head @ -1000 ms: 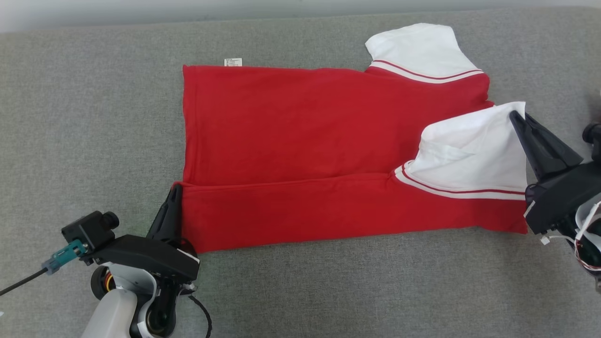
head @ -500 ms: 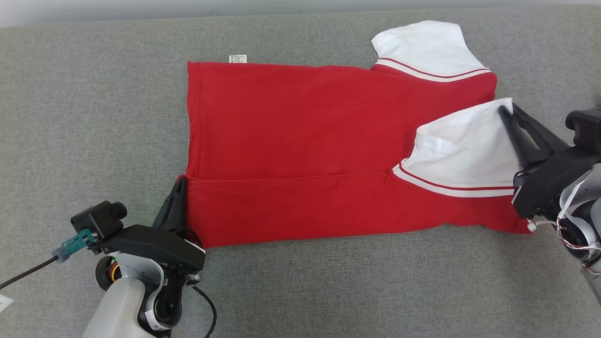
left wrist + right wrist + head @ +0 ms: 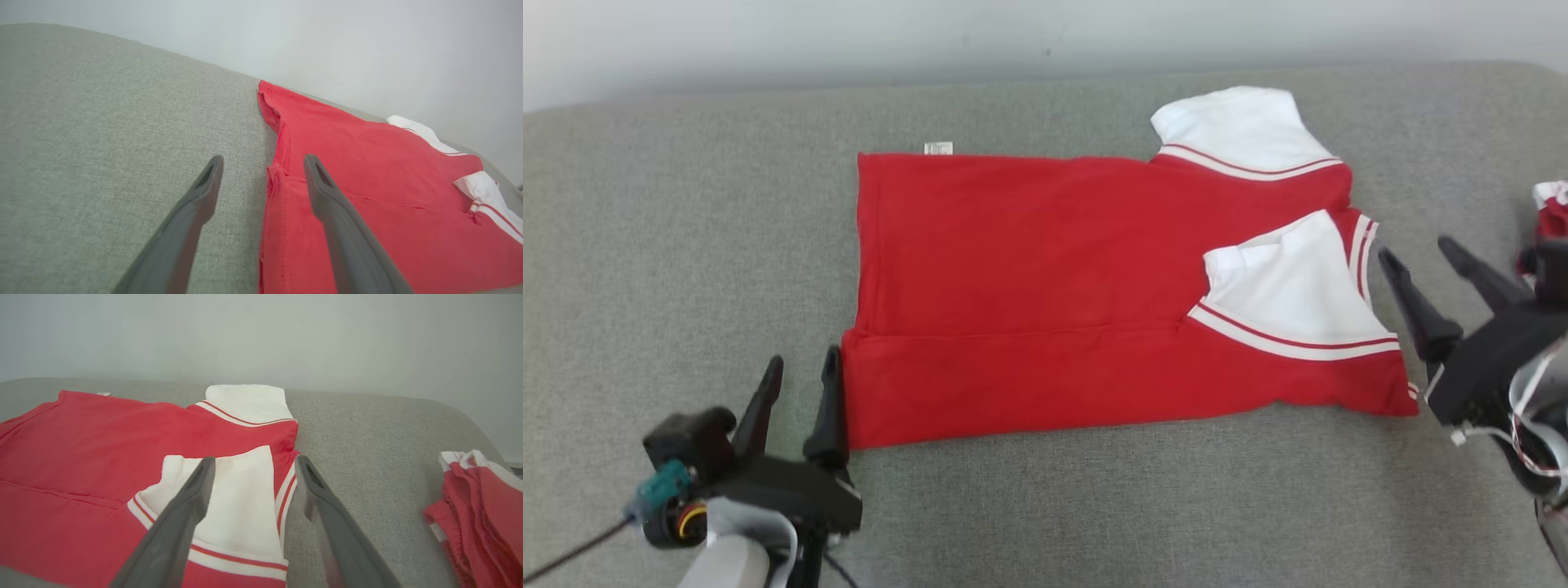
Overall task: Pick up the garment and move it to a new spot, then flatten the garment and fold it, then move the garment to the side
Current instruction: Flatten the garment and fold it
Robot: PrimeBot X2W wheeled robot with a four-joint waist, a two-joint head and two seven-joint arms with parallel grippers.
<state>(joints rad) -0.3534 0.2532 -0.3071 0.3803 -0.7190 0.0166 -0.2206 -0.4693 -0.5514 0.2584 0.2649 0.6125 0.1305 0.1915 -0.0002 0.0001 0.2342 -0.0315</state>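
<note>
The garment [image 3: 1029,269] is a red shirt with white sleeves, lying flat on the grey cushion with its near long edge folded over onto the body. One white sleeve [image 3: 1290,286] rests on top of the red cloth, the other [image 3: 1237,131] sticks out at the far edge. My left gripper [image 3: 800,371] stands open just off the shirt's near left corner [image 3: 273,179], holding nothing. Open too, my right gripper [image 3: 1429,255] hovers off the shirt's right end, its fingers [image 3: 188,506] framing the folded sleeve [image 3: 233,490] from above.
A pile of folded red and white garments [image 3: 478,498] lies at the right end of the cushion [image 3: 1547,208]. The grey cushion surface [image 3: 686,245] stretches bare to the left. A pale wall [image 3: 849,41] runs behind its far edge.
Both grippers have opened and let go, the left of the shirt's folded edge and the right of the white sleeve, then drawn back off the cloth. The sleeve now lies flat. The head camera has tilted, shifting the picture down.
</note>
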